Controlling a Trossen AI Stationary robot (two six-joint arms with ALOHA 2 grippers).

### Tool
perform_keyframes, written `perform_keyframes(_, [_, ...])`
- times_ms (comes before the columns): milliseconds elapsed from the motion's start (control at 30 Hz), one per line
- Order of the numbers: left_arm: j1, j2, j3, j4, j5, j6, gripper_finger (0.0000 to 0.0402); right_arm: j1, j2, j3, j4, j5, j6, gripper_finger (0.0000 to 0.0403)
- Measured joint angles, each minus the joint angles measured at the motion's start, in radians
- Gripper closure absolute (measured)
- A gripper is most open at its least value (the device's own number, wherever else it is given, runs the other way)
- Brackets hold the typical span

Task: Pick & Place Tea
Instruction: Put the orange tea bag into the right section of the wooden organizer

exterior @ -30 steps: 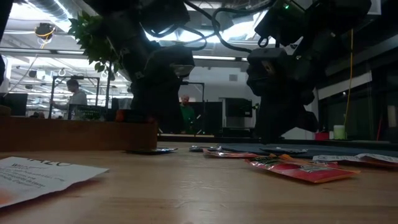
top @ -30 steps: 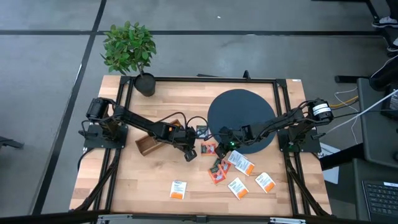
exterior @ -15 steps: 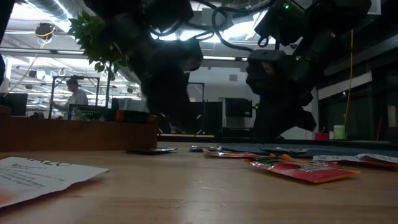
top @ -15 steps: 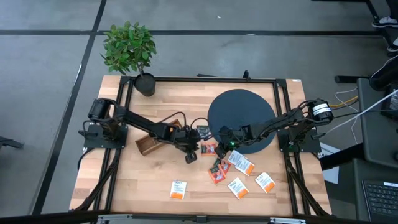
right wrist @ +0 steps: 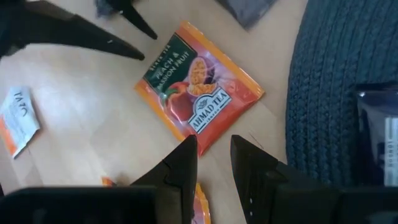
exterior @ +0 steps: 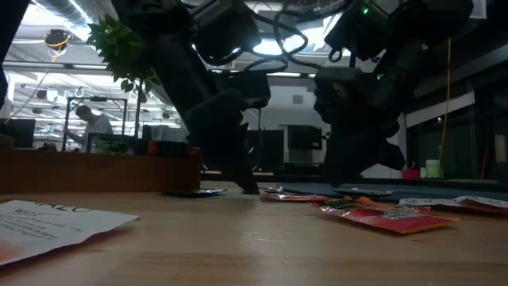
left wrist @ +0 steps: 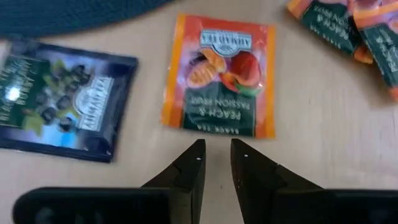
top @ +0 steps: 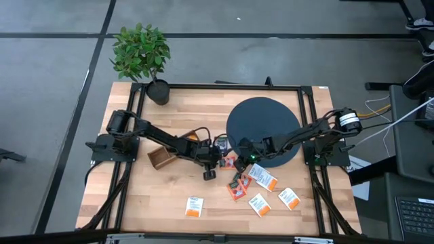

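A potted plant (top: 140, 53) stands at the far left corner of the wooden table (top: 149, 196), with a brown wooden box (top: 161, 157) lying just right of the left arm's base. From there the left arm reaches toward the middle of the table, its left end effector (left wrist: 216, 155) poised low over the wood with fingers set narrowly apart and gripping nothing; just beyond the tips lies a red-orange peach sachet (left wrist: 219, 75), and beside that a dark blue-black sachet (left wrist: 62, 101) at the edge of the dark round mat (top: 263, 131). The right arm comes in across that mat from the opposite side, its right end effector (right wrist: 213, 148) likewise narrow and empty, hovering at a corner of the same red-orange sachet, which rests flat on the table next to the mat. Further sachets lie loose on the near half of the table: a red-orange cluster (top: 237, 186) below the end effectors, and white sachets with orange bands (top: 194, 206) scattered from centre to right. In the low view, a person (exterior: 95, 121) is visible in the room beyond.
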Motion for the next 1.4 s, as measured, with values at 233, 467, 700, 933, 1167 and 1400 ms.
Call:
perform_keyframes(233, [0.002, 0.002, 0.004, -0.043, 0.005, 0.018, 0.0325, 0.000, 0.080, 0.002, 0.055, 0.003, 0.064, 0.0304])
perform_keyframes(467, [0.005, 0.007, 0.006, -0.037, 0.022, -0.043, 0.0281, 0.001, 0.087, 0.002, 0.059, 0.014, 0.059, 0.0304])
perform_keyframes(700, [0.048, 0.017, 0.008, -0.019, 0.121, -0.321, 0.0246, 0.000, 0.092, 0.001, 0.117, 0.027, 0.055, 0.0304])
perform_keyframes(933, [0.099, 0.022, 0.007, 0.018, 0.223, -0.591, 0.0245, 0.000, 0.096, 0.001, 0.128, 0.051, 0.053, 0.0304])
perform_keyframes(1167, [0.105, 0.024, 0.006, 0.020, 0.229, -0.628, 0.0245, -0.001, 0.132, 0.014, 0.180, 0.054, 0.055, 0.0304])
perform_keyframes(1400, [0.104, 0.025, 0.005, 0.013, 0.218, -0.609, 0.0271, -0.001, 0.143, 0.030, 0.177, 0.051, 0.031, 0.0304])
